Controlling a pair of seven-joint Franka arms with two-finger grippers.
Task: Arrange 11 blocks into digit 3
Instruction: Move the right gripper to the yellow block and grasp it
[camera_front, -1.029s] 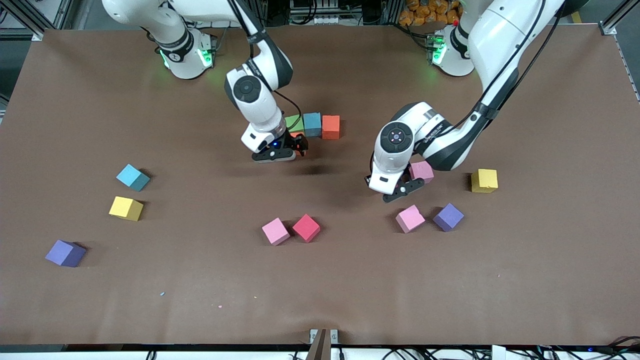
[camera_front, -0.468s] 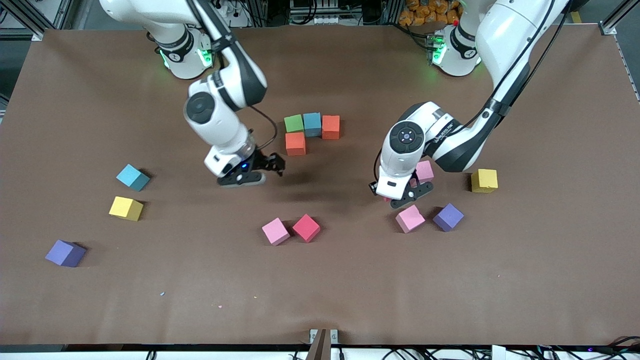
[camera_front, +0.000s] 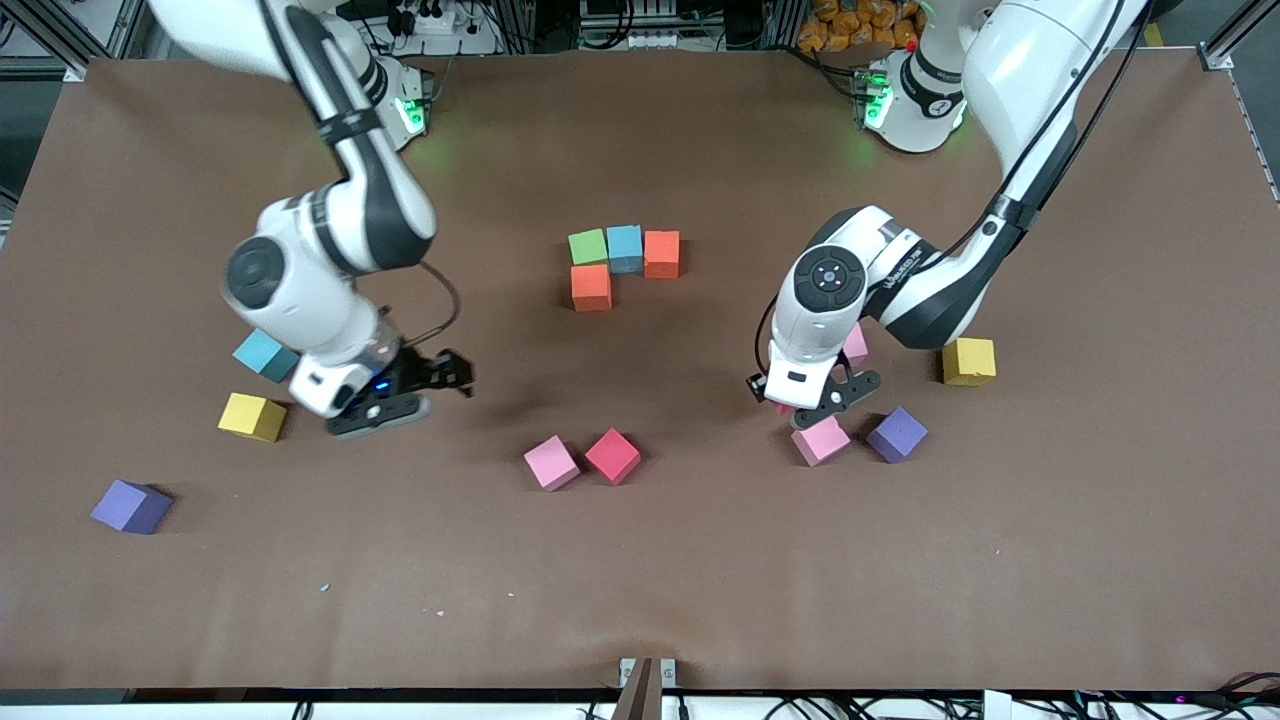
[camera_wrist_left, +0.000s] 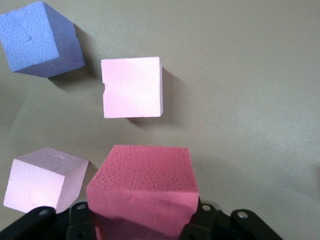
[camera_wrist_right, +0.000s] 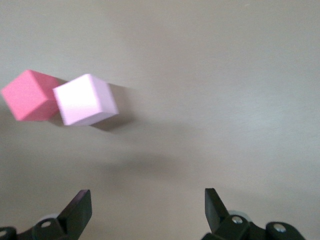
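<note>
A purple block (camera_front: 131, 506) sits alone near the right arm's end of the table, and farther from the front camera a yellow block (camera_front: 251, 416) and a light blue block (camera_front: 262, 353) lie close together. Just beside these two hangs the right gripper (camera_front: 425, 385), its fingers spread wide with nothing between them; its wrist view shows bare table between the fingertips (camera_wrist_right: 78, 207). Nearer the camera, mid-table, a pink block (camera_front: 551, 462) and a red block (camera_front: 612, 455) lie touching. The start of the digit 3 (camera_front: 622, 262) lies at the table's centre: a green block (camera_front: 587, 246), a blue block (camera_front: 624, 247) and an orange block (camera_front: 661, 253) in a row, with a second orange block (camera_front: 590, 287) just in front of the green one. Toward the left arm's end, the left gripper (camera_front: 812, 404) is closed on a red-pink block (camera_wrist_left: 145, 187), over a pink block (camera_front: 820, 440) beside a second purple block (camera_front: 896, 433). Another pink block (camera_front: 855, 343) shows partly under the left arm, and a second yellow block (camera_front: 968, 360) lies apart from it, closer to the table's end.
</note>
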